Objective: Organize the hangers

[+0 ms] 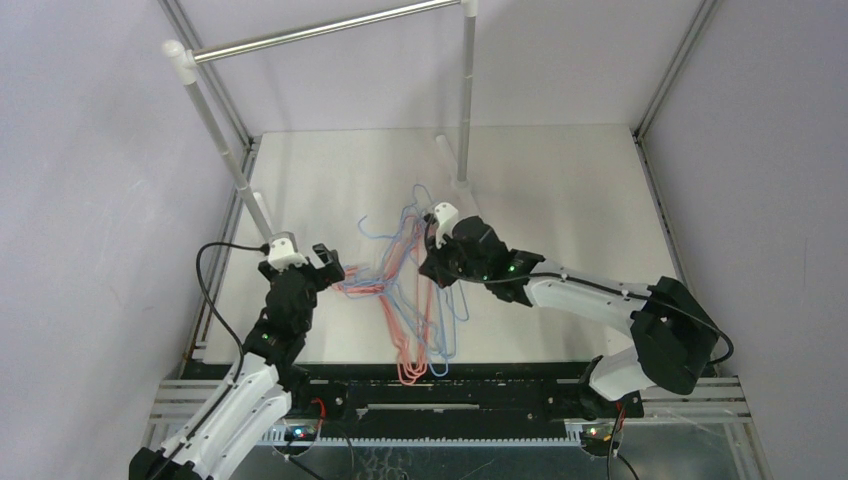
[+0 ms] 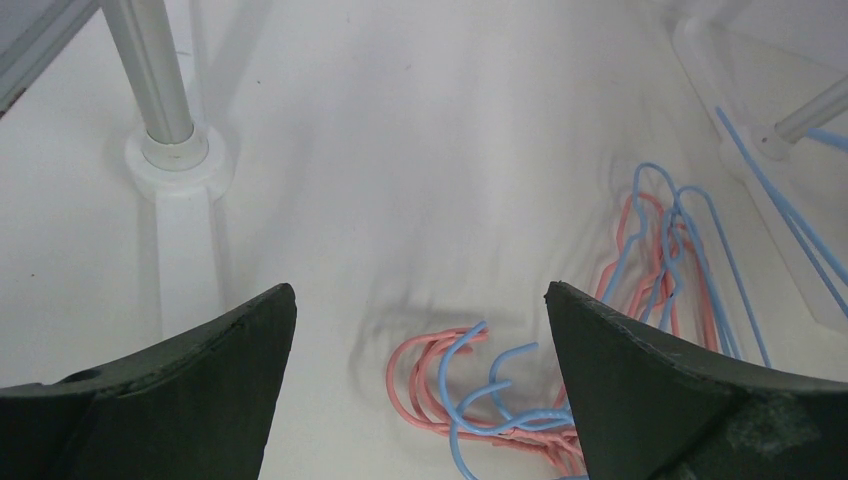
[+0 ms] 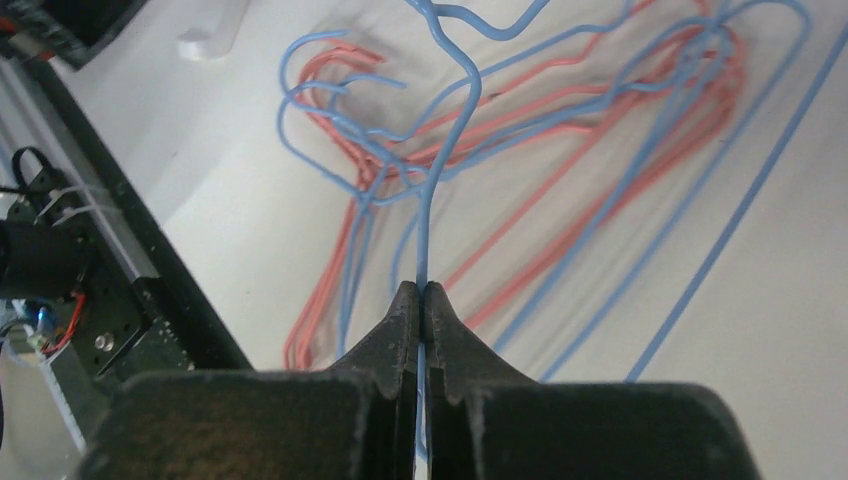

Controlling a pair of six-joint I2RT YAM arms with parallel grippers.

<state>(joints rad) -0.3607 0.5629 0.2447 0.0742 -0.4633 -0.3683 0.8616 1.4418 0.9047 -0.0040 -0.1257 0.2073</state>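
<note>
Silver rail point(image 1: 320, 32) runs across the upper left. Below it, the left gripper point(image 1: 328, 266) holds its fingers spread wide with nothing between them, just beside the pile's left end. Centre frame, the hangers point(image 1: 405, 300) lie tangled, pink and blue, on the white table point(image 1: 560, 190). Right of centre, the right gripper point(image 3: 421, 293) pinches a blue hanger point(image 3: 446, 150) by its wire.
</note>
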